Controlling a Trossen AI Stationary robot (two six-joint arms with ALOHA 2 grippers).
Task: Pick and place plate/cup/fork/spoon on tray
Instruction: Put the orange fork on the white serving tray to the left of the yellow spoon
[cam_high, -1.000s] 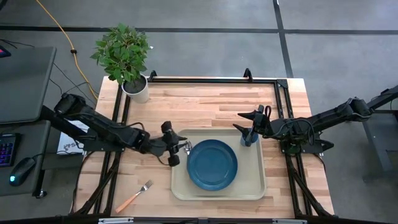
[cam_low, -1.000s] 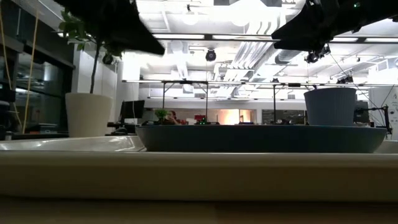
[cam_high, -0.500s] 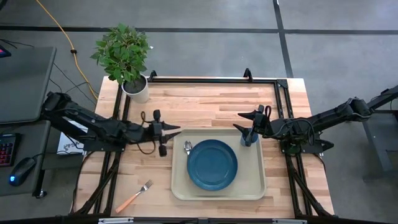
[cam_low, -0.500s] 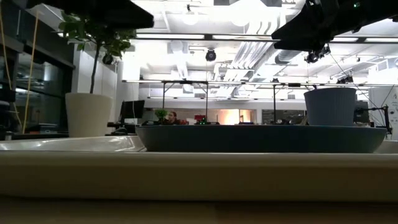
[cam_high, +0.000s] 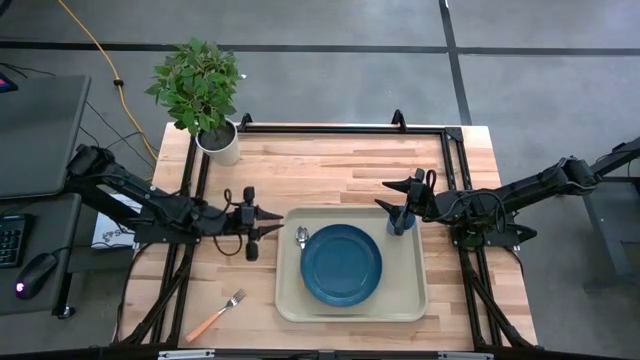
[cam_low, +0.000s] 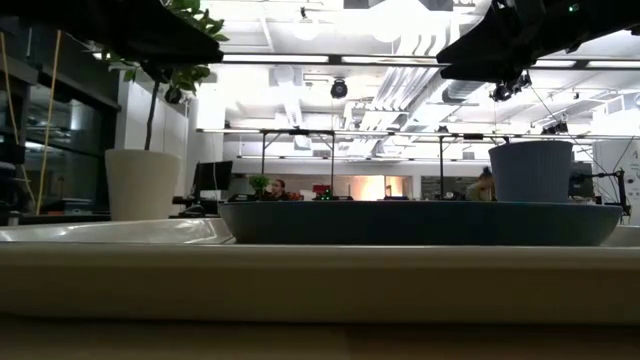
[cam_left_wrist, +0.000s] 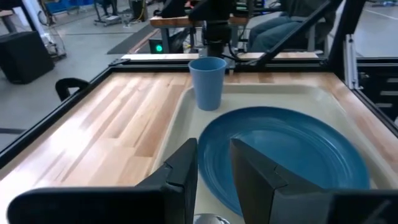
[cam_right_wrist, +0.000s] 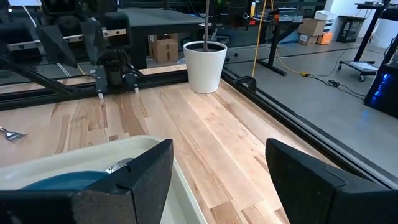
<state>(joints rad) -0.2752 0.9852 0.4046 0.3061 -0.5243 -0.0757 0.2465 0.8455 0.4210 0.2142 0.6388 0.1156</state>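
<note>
The beige tray (cam_high: 412, 300) lies near the middle of the table, toward the front. On it are the dark-blue plate (cam_high: 341, 264), the blue cup (cam_high: 400, 222) upright at its far right corner, and the spoon (cam_high: 301, 237) left of the plate; only its silver bowl shows. The fork (cam_high: 214, 316) lies on the wood near the front left. My left gripper (cam_high: 275, 222) hovers just left of the tray, narrowly open and empty, pointing at the plate (cam_left_wrist: 280, 149). My right gripper (cam_high: 384, 196) is open and empty above the cup.
A white plant pot (cam_high: 222, 146) stands at the table's far left corner. A black frame (cam_high: 340, 128) runs along the far and side edges. Bare wood lies between the pot and the tray and left of the tray around the fork.
My left gripper has drawn back from the tray's left end toward the table's left edge and a little toward the far edge. The spoon stays on the tray beside the plate.
</note>
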